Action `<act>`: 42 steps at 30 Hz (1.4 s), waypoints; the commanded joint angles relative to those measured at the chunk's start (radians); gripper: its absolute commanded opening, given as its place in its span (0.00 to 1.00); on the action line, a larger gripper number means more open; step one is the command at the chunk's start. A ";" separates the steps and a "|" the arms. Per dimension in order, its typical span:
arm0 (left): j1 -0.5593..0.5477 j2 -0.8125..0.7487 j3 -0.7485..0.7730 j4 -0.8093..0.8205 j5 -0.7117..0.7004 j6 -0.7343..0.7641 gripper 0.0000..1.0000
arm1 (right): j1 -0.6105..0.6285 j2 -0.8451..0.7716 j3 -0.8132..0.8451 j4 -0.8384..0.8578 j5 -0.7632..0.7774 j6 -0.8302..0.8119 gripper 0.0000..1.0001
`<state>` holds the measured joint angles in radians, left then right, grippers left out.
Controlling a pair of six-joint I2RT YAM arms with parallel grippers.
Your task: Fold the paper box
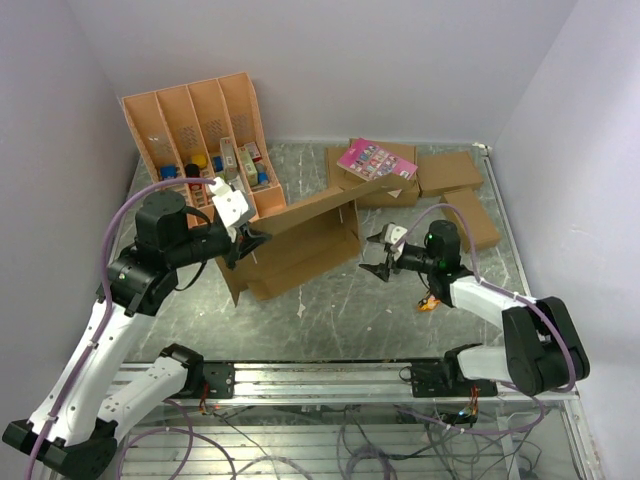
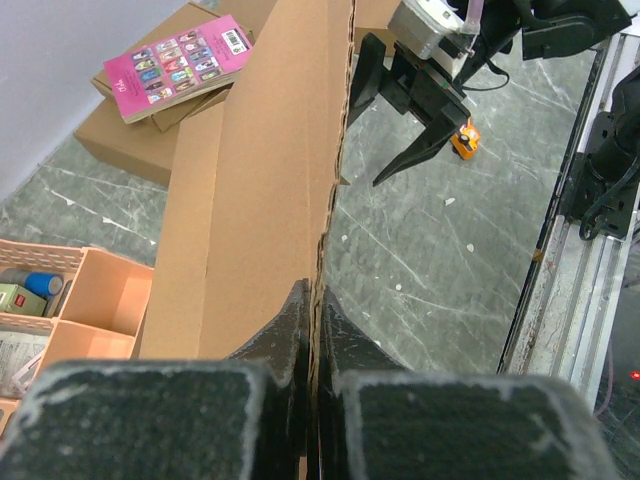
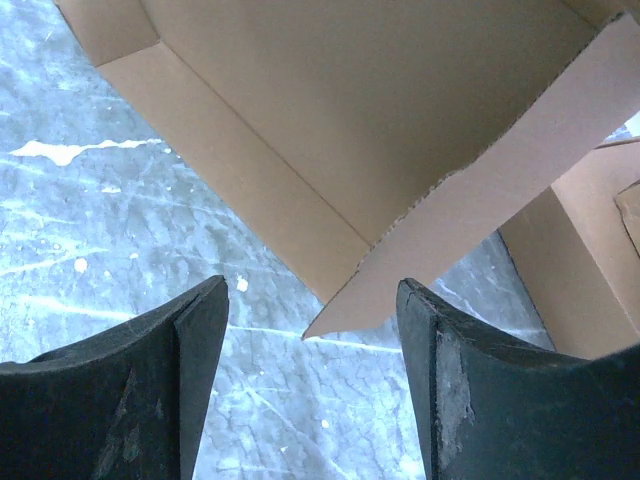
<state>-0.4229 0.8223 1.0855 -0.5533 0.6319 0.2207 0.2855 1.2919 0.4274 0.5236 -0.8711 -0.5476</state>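
The paper box (image 1: 300, 240) is a large brown corrugated piece standing partly opened in the middle of the table, one long flap raised toward the back right. My left gripper (image 1: 243, 243) is shut on the edge of a flap at its left end; in the left wrist view the fingers (image 2: 290, 320) pinch the cardboard edge (image 2: 250, 170). My right gripper (image 1: 378, 252) is open just right of the box, empty. In the right wrist view a flap corner (image 3: 400, 250) lies just ahead of the open fingertips (image 3: 205, 310).
An orange-tan compartment tray (image 1: 200, 140) with small items leans at the back left. Smaller brown boxes (image 1: 450, 175) lie at the back right, one with a pink booklet (image 1: 375, 160) on it. A small orange thing (image 1: 428, 303) lies by the right arm.
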 commanded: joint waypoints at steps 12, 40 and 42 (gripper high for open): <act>-0.002 -0.007 0.021 -0.045 0.035 -0.022 0.07 | -0.261 -0.016 0.107 -0.110 -0.257 0.035 0.49; -0.004 -0.027 0.068 -0.038 0.073 -0.035 0.07 | -0.157 0.490 0.325 0.390 -0.300 0.735 0.63; -0.004 -0.028 0.068 -0.035 0.078 -0.035 0.07 | -0.157 0.500 0.325 0.404 -0.295 0.730 0.67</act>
<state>-0.4229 0.8021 1.1252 -0.5770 0.6605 0.2153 0.1287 1.7607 0.7338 0.9367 -1.1492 0.2340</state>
